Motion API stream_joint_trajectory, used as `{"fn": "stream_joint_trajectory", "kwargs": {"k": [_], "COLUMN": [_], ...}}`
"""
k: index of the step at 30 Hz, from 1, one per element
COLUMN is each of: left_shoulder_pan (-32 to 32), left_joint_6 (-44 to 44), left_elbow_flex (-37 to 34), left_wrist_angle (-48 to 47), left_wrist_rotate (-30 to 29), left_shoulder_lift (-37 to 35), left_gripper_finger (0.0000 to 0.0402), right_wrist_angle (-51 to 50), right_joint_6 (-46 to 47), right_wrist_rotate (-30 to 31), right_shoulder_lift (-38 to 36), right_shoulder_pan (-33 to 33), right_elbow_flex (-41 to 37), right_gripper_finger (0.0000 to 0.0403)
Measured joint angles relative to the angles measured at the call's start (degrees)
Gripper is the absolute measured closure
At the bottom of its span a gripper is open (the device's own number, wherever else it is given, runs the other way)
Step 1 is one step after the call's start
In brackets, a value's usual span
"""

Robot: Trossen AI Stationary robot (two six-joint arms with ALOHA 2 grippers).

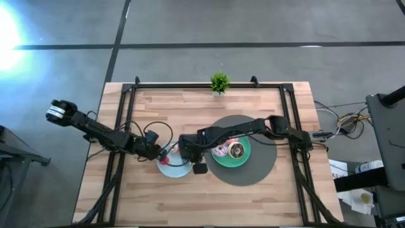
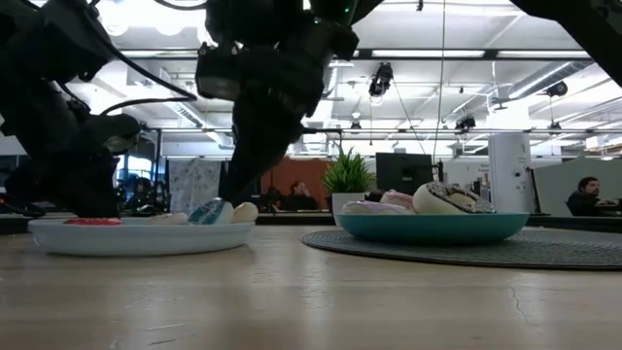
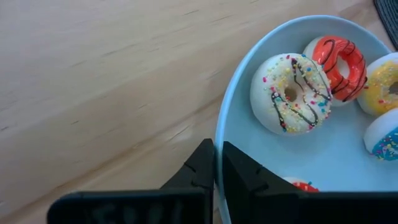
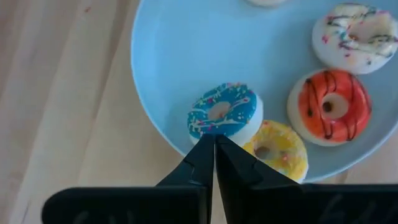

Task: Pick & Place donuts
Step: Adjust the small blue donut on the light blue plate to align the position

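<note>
Several mini donuts lie on the light-blue plate (image 1: 174,168): a white sprinkled one (image 3: 291,93), a red striped one (image 4: 329,107), a yellow one (image 4: 276,151) and a blue-iced one (image 4: 222,113). Another red one (image 3: 303,185) is mostly hidden behind my left fingers. My left gripper (image 3: 216,167) is at the plate's left rim, shut on it. My right gripper (image 4: 214,151) is shut and hangs over the plate's right side, its tips beside the blue-iced and yellow donuts. Larger donuts (image 1: 229,150) rest on the green plate (image 2: 432,229). My left gripper pinches the light-blue plate's rim (image 3: 217,138) on its left side, with one finger inside the plate and one outside. The plate lies flat on the table. My right gripper's shut tips are at the blue-iced donut's edge (image 4: 211,132); I cannot tell whether they touch it.
The green plate sits on a round dark grey mat (image 1: 262,171) right of the light-blue plate. A small green plant (image 1: 219,82) stands at the table's far edge. Bare wood lies along the near side (image 1: 190,202) and the far side.
</note>
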Motion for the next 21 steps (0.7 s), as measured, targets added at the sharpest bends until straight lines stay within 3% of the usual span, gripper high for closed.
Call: {"fn": "stream_joint_trajectory", "kwargs": {"k": [10, 21], "left_shoulder_pan": [0.0, 0.0], "left_joint_6": [0.0, -0.5], "left_elbow_flex": [0.0, 0.0], "left_wrist_angle": [0.7, 0.8], "left_wrist_rotate": [0.0, -0.3], "left_shoulder_lift": [0.0, 0.0], "left_gripper_finger": [0.0402, 0.0401], "right_wrist_angle": [0.8, 5.6], "right_joint_6": [-0.5, 1.3], "right_wrist_rotate": [2.5, -3.3], "right_shoulder_lift": [0.8, 2.4], "right_shoulder_pan": [0.0, 0.9], "right_elbow_flex": [-0.1, -0.1], "right_gripper_finger": [0.0392, 0.0392]}}
